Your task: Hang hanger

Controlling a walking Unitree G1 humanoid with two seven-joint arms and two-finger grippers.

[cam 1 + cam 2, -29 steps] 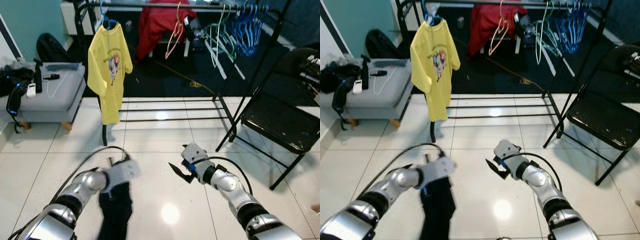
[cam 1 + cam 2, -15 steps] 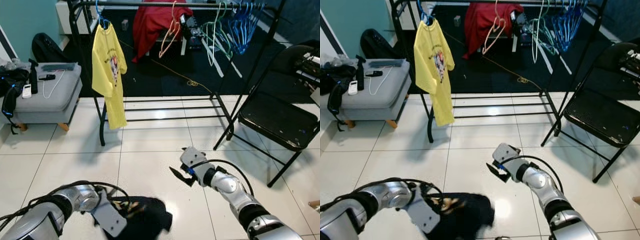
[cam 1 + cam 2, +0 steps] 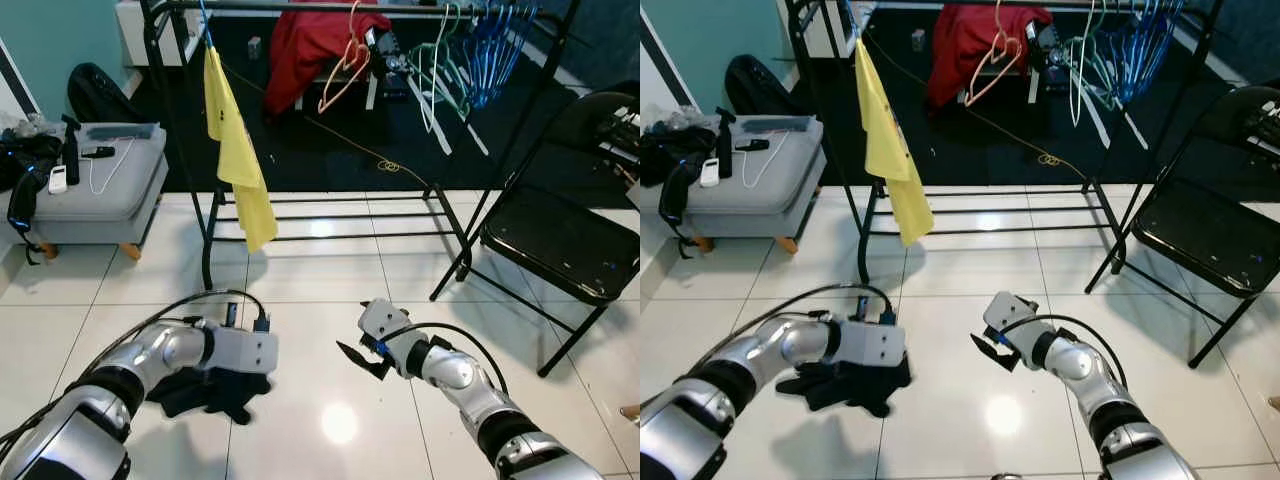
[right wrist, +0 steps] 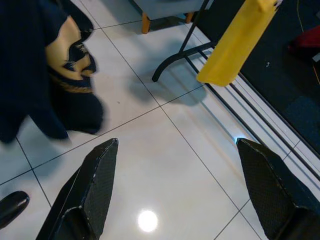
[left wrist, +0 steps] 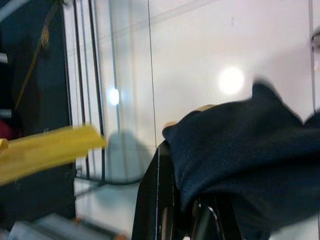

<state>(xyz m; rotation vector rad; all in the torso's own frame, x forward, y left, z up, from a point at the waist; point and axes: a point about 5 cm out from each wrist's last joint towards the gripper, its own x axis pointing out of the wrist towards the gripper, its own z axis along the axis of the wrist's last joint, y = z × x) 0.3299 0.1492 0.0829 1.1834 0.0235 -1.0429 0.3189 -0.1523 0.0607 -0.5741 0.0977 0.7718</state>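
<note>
A glossy white tiled floor (image 3: 320, 290) runs up to a dark carpet (image 3: 330, 150) further back. To the left sits a grey cushioned ottoman on short wooden legs (image 3: 85, 195), with a white remote (image 3: 61, 180), a black handset (image 3: 101, 153) and a thin white cable (image 3: 108, 165) lying on top. A black bag (image 3: 95, 95) slumps behind it against the teal wall (image 3: 50, 40). On the right stands a black metal folding chair (image 3: 560, 250), its seat scuffed. Beyond the rail, a red garment (image 3: 300, 45) is draped over something low. A yellow cord (image 3: 385, 165) lies coiled on the carpet. A bright lamp reflection (image 3: 340, 423) glares off the tiles nearby.
</note>
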